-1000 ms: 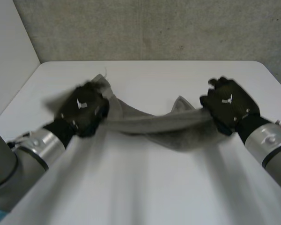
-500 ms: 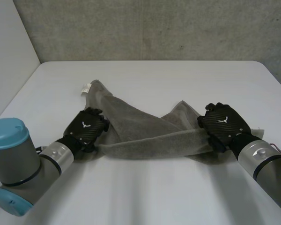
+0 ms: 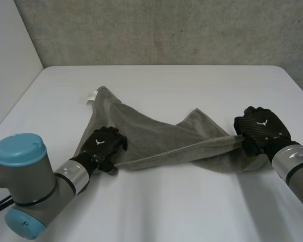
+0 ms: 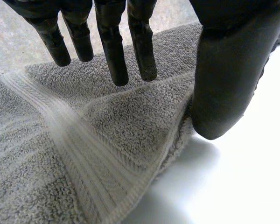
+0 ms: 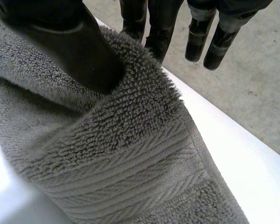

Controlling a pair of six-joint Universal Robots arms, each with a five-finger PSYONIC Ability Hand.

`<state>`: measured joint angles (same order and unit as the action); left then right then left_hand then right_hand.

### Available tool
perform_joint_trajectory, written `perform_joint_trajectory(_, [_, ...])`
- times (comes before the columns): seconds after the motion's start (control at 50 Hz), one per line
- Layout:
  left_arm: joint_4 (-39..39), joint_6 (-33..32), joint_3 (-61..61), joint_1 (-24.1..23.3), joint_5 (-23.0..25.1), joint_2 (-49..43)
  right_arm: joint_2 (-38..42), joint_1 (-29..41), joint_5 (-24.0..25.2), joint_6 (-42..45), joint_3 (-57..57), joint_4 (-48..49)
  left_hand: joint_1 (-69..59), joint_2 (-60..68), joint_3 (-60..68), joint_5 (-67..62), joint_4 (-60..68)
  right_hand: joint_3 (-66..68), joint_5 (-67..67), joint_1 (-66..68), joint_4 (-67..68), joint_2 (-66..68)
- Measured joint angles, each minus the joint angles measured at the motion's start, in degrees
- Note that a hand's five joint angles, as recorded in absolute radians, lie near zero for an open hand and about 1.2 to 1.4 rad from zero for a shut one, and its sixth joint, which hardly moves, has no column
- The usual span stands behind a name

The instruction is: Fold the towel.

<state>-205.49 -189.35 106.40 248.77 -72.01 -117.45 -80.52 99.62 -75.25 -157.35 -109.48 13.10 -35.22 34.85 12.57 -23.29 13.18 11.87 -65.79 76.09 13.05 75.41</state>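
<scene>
My left hand [image 3: 103, 146] and right hand [image 3: 262, 128] are apart, with only the towel's near hem stretched between them. Only the right hand pinches the hem; next I'd carry it forward, folding.

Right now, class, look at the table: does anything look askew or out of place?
Yes: the towel is not flat. It is twisted between the left hand and the right hand, its near hem pulled tight, while the tagged corner and another corner stick out at odd angles.
</scene>
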Motion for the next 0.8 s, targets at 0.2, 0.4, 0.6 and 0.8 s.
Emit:
perform_joint_trajectory(0.2, [0.0,1.1,-1.3,-2.5,-4.1,0.5,1.6,-1.1,2.6,-0.2,0.2,-0.7,0.0,0.0,0.0,0.0,0.0,0.0,21.4,-21.7,0.0,-19.8])
perform_joint_trajectory(0.4, [0.0,0.9,-1.9,-1.5,-4.7,0.1,1.9,-1.5,3.0,-0.2,0.7,-2.7,0.0,0.0,0.0,-0.7,0.0,0.0,22.6,-22.6,0.0,-19.9])
perform_joint_trajectory(0.6, [0.5,0.9,-2.0,-2.2,-4.5,-0.3,1.4,-3.9,3.1,-1.9,1.7,-5.0,0.0,0.0,0.0,-0.9,0.0,0.0,22.6,-22.6,0.0,-19.9])
perform_joint_trajectory(0.8, [1.0,0.8,-1.8,-1.7,-5.3,-0.2,2.9,-5.0,3.2,-3.5,2.2,-4.6,-1.4,1.5,0.0,-3.6,0.0,0.0,21.9,-21.7,0.0,-19.9])
